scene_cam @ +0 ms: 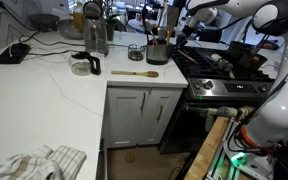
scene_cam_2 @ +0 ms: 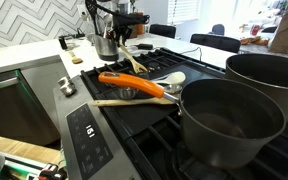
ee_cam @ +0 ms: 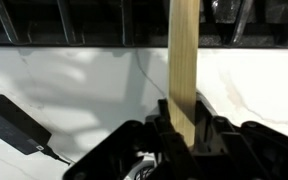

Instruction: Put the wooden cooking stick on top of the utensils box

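Observation:
In the wrist view my gripper (ee_cam: 184, 128) is shut on the wooden cooking stick (ee_cam: 184, 60). It shows as a flat, light-brown strip running straight up out of the jaws over the white counter; its far end is cut off by the frame. In both exterior views the gripper (scene_cam: 177, 47) (scene_cam_2: 124, 17) hangs just above the utensils box, a round container (scene_cam: 157, 53) (scene_cam_2: 106, 45) at the counter's edge beside the stove. The held stick can be seen in exterior view 2, slanting down from the gripper.
A separate wooden spoon (scene_cam: 134, 73) lies on the white counter (scene_cam: 54, 95). Near it stand a glass (scene_cam: 136, 52), a glass pitcher (scene_cam: 96, 35) and a black device with cable (ee_cam: 9, 125). The stove holds two pots (scene_cam_2: 224, 120), one with an orange handle (scene_cam_2: 129, 83), and wooden utensils.

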You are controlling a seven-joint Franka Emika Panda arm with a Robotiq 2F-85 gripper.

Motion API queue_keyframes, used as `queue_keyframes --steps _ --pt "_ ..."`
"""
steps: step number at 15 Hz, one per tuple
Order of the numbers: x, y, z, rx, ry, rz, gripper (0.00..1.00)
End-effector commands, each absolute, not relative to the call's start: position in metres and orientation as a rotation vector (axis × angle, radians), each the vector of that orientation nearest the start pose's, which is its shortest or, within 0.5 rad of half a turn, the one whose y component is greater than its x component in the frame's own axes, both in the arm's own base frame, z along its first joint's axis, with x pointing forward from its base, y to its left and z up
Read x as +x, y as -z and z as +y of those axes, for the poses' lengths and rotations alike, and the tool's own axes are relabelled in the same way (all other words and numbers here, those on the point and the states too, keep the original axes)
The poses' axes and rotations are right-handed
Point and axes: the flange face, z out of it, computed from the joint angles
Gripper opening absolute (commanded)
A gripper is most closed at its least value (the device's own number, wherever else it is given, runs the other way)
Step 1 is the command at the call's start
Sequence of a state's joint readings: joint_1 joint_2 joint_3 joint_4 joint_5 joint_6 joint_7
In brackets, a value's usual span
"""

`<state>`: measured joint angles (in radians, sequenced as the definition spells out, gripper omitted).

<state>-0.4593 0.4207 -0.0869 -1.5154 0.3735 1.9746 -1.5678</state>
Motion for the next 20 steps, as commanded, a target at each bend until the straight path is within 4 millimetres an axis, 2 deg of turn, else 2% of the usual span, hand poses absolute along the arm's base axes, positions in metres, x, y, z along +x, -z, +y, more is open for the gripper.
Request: queue_keyframes --steps 1,13,20 --pt "0.587 -0.434 -0.327 -2.655 0.481 -1.274 0.07" --pt "0.568 -0.464 -0.314 -2.596 0.602 -1.335 0.07" --pt "0.554 -0.476 -0.289 -2.57 0.59 -1.448 0.07"
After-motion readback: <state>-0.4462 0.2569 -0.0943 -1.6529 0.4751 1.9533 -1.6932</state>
